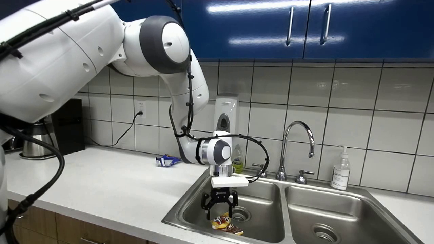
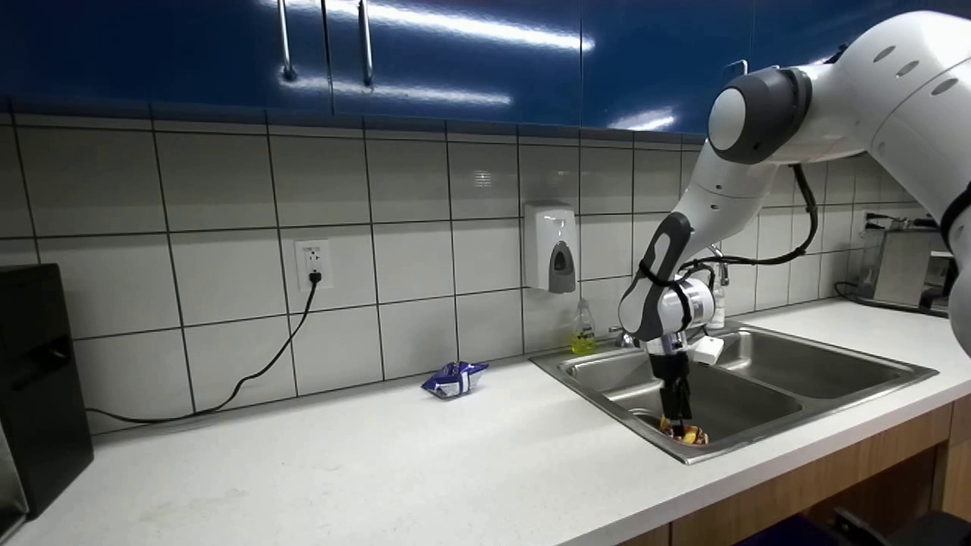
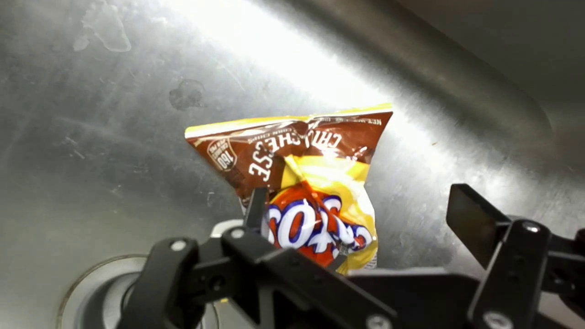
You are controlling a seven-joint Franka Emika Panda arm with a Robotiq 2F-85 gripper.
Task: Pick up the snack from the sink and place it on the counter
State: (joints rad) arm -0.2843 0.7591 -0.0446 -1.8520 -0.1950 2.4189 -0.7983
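Observation:
The snack is a yellow, red and brown crinkly packet (image 1: 223, 223) lying in the near basin corner of the steel sink (image 1: 284, 213). It also shows in an exterior view (image 2: 693, 436) and fully from above in the wrist view (image 3: 320, 178), though its lower end is partly hidden by a finger. My gripper (image 1: 219, 213) points down over the packet inside the basin. In the wrist view the gripper (image 3: 358, 205) is open, one finger overlapping the packet's left side, the other apart from it to the right. Contact cannot be told. The white counter (image 2: 364, 478) adjoins the sink.
A small blue packet (image 1: 167, 160) lies on the counter by the tiled wall. The chrome faucet (image 1: 284, 152) rises behind the sink, with a pump bottle (image 1: 340, 173) and a dish soap bottle (image 2: 583, 334) near it. A wall dispenser (image 2: 549, 246) hangs above. A black appliance (image 2: 42, 387) stands on the counter.

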